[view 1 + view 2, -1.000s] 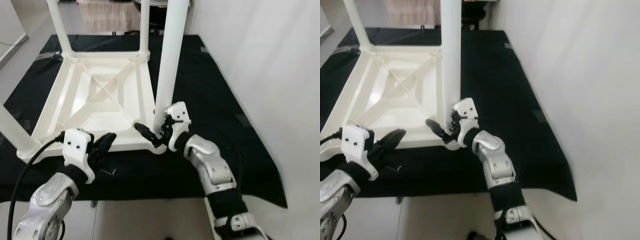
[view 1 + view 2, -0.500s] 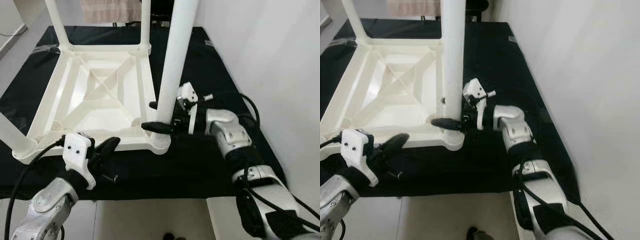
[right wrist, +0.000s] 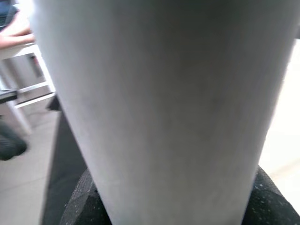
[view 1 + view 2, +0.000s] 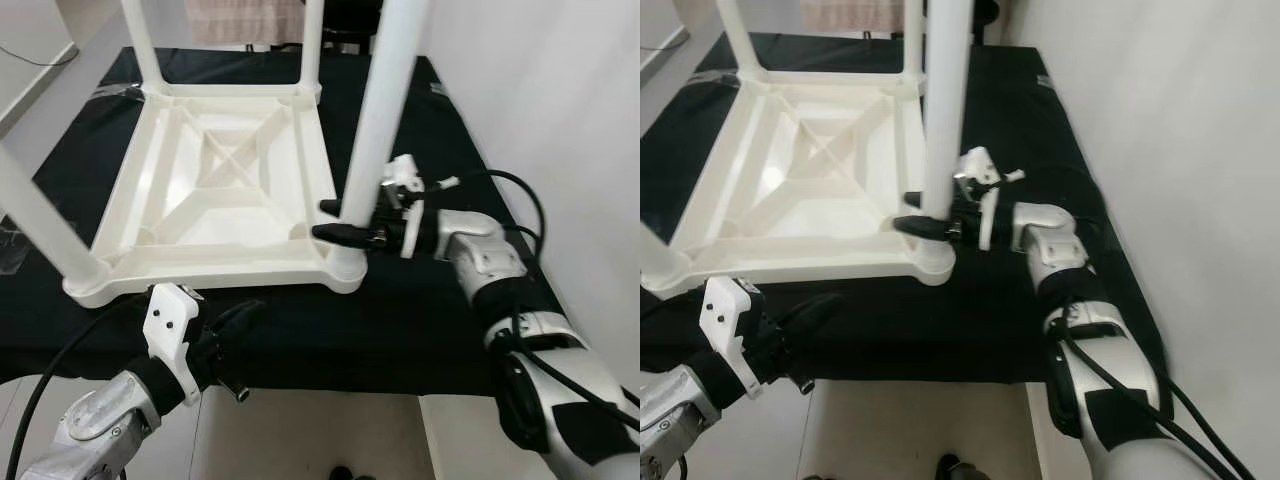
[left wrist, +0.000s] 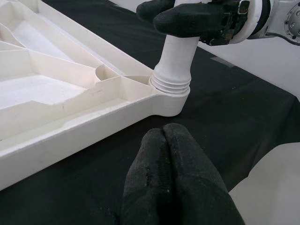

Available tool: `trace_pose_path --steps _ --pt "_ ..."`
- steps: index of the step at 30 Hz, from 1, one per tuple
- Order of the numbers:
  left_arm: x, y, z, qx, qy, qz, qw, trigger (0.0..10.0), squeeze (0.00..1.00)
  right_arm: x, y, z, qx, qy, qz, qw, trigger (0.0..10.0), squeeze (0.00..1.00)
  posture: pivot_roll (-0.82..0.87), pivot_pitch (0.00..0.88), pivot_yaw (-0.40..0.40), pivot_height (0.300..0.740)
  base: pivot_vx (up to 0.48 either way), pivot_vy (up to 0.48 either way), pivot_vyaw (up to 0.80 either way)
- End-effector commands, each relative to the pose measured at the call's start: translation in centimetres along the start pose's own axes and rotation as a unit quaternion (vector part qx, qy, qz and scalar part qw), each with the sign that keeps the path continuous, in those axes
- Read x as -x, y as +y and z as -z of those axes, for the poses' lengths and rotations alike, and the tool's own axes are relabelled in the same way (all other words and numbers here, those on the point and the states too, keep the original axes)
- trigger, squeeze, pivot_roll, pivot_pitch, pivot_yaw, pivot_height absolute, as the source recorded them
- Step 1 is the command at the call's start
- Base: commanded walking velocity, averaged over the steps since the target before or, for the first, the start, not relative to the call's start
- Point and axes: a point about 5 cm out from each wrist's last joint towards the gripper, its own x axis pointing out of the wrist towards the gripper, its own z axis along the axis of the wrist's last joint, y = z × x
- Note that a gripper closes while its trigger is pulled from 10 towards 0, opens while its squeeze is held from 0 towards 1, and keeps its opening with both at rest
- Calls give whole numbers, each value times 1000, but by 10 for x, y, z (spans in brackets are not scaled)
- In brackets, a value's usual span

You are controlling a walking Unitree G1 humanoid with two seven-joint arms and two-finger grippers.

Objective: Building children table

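Right pincer (image 4: 340, 222): I see its two black fingers clamped round the near-right table leg (image 4: 385, 115), low down, just above the threaded collar where the leg meets the corner socket; in the right wrist view the white leg (image 3: 159, 108) sits pressed between the finger pads (image 3: 86, 201)
Left pincer (image 4: 240, 322): my left arm has it closed on nothing, fingers (image 5: 173, 178) pressed together, tips just short of the front edge of the table top and well apart from the right pincer
Table top (image 4: 225, 195): white plastic, lying upside down on the black mat, ribbed underside with a cross brace facing up; it lies ahead of the left pincer and beside the right one
Gripped leg: upright, seated in the corner socket (image 5: 171, 96) straight beyond the left pincer's tips
Other legs: one (image 4: 40, 215) stands at the near-left corner, off to the left pincer's left; two more (image 4: 140, 40) rise at the far corners, beyond both pincers
Black mat (image 4: 430, 320): spread on a raised worktop under the table, reaching under both pincers
Wall (image 4: 560, 110): white, close on the right pincer's outer side
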Motion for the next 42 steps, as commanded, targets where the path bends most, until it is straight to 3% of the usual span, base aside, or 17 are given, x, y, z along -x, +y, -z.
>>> trace_pose_path --steps 1,4,5,7,9,13,18,19,21,22,29,30,31,32,40,41,42 --pt "1 -2 2 2 9 8 1000 10000 0 7 -2 4 -8 1 14 1000 0 0 133 220 -108 740 0 0 0" --pt "2 4 1 2 6 -1 1000 10000 0 8 10 33 -17 29 155 987 0 0 91 222 -94 740 0 0 0" --pt "2 8 0 2 5 -5 1000 10000 0 9 22 46 -21 40 239 970 0 0 85 221 -88 740 0 0 0" --pt "2 8 0 2 5 -5 1000 10000 0 9 22 46 -21 40 239 970 0 0 85 221 -88 740 0 0 0" --pt "-1 20 -1 -4 7 -12 1000 10000 0 -32 103 73 -76 51 338 937 0 0 47 212 -48 740 0 0 0" --pt "-5 23 0 -7 9 -13 1000 10000 0 -56 120 73 17 86 245 966 0 0 48 194 -43 740 0 0 0" --pt "-7 25 1 -7 8 -17 1000 10000 0 -56 109 78 -2 88 242 966 1059 0 72 175 -71 740 0 0 0" --pt "-7 25 2 -8 6 -22 1000 10000 0 -54 102 78 -33 75 255 964 10000 0 72 175 -74 740 0 0 0" --pt "-8 25 2 -7 3 -27 1000 10000 0 -53 97 74 -56 59 254 964 10000 0 71 167 -79 740 0 0 0" --pt "-8 25 2 -7 2 -29 1000 10000 0 -52 91 65 -60 36 233 970 10000 1000 68 164 -80 740 0 0 0" --pt "-9 21 2 -4 -1 -25 1000 10000 0 -36 56 16 -23 -39 125 991 10000 949 78 167 -101 740 0 0 0" --pt "-9 20 2 -3 -3 -25 1000 10000 0 -32 51 9 -11 -42 97 994 10000 643 80 168 -103 740 0 0 0" --pt "-9 20 2 -3 -3 -25 1000 10000 0 -32 51 9 -11 -42 97 994 10000 643 80 168 -103 740 0 0 0" --pt "-8 19 2 -2 -4 -25 1000 10000 0 -29 46 6 -1 -37 61 997 10000 0 85 171 -107 740 0 0 0" --pt "-6 12 4 2 -3 -23 1000 10000 0 -33 28 13 -12 15 -28 999 10000 0 117 174 -120 740 0 0 0" --pt "-5 11 4 3 -3 -23 1000 10000 0 -36 27 14 -25 12 -40 999 6627 0 127 174 -123 740 0 0 0" --pt "-5 11 4 3 -3 -23 1000 10000 0 -36 27 14 -25 12 -40 999 6627 0 127 174 -123 740 0 0 0"
